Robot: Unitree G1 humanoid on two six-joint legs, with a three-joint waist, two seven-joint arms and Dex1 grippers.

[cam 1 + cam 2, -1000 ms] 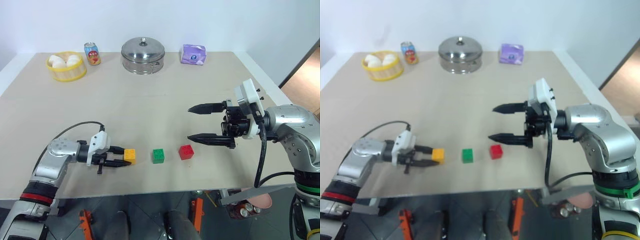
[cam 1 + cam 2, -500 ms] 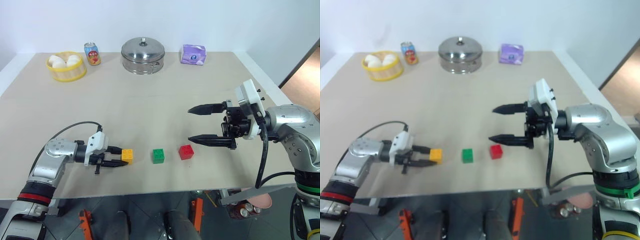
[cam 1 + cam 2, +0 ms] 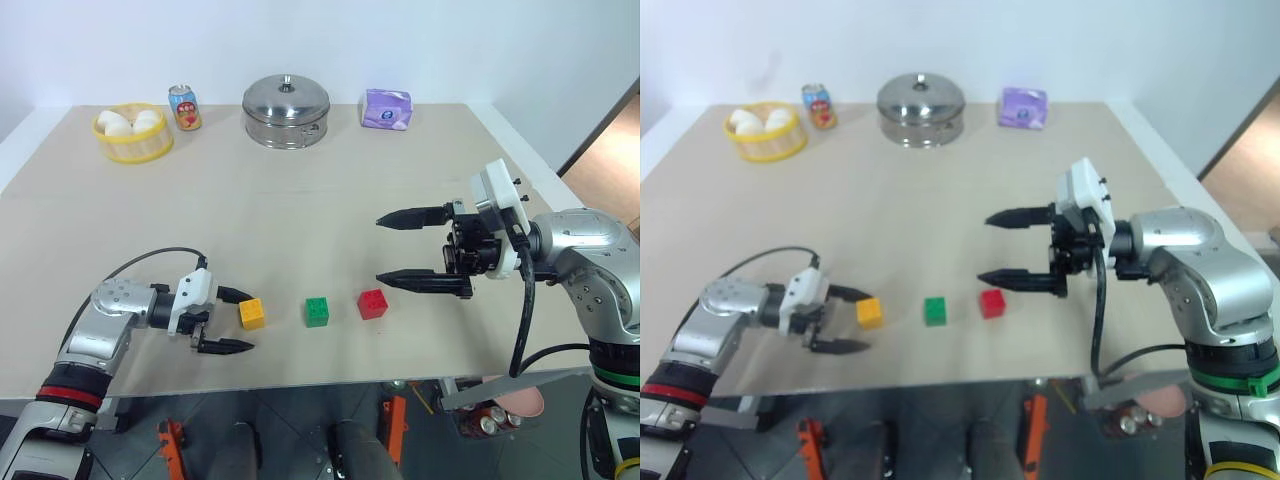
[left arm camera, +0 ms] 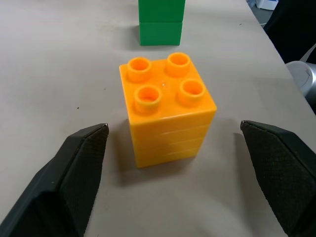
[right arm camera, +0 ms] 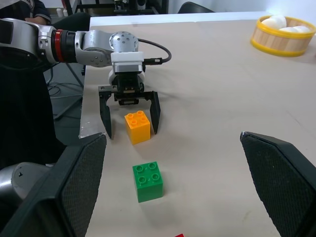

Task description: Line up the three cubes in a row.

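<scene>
left eye view: left gripper [image 3: 228,321] jaws apart, yellow cube [image 3: 252,314] free, in row with green [image 3: 317,311], red [image 3: 372,303]; right gripper [image 3: 407,247] open; next: back off

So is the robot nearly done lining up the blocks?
Nearly, it seems. The yellow cube, green cube and red cube already sit in a row. The left gripper is open around the yellow one, not holding it. The right gripper is open too. Only backing away looks left.
</scene>
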